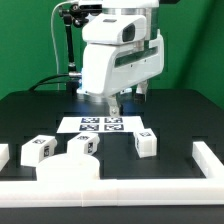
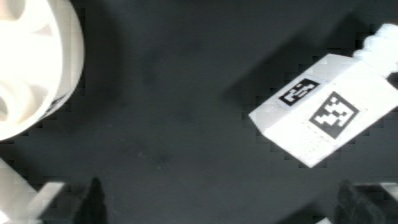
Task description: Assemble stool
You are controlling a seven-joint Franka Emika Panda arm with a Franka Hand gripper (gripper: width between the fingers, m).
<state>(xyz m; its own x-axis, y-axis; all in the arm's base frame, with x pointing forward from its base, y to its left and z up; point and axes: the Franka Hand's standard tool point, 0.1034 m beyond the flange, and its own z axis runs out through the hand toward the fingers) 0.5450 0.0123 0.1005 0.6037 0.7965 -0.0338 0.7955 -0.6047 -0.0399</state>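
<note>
On the table, from the exterior view's left: left leg, seat near the front rail, middle leg just behind the seat, marker board farther back, gripper hanging over bare table with jaws spread wide, grasping nothing, then right leg near the board's corner.

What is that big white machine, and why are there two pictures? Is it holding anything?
It is a robot arm. Its grasping part, the end effector, is open and holds nothing. One picture comes from a camera off the arm; the other from a camera on its wrist, looking down. On the black table lie stool parts, not yet joined: a round white seat disc and blocky white legs with black-and-white tags. A flat marker board lies there too.
</note>
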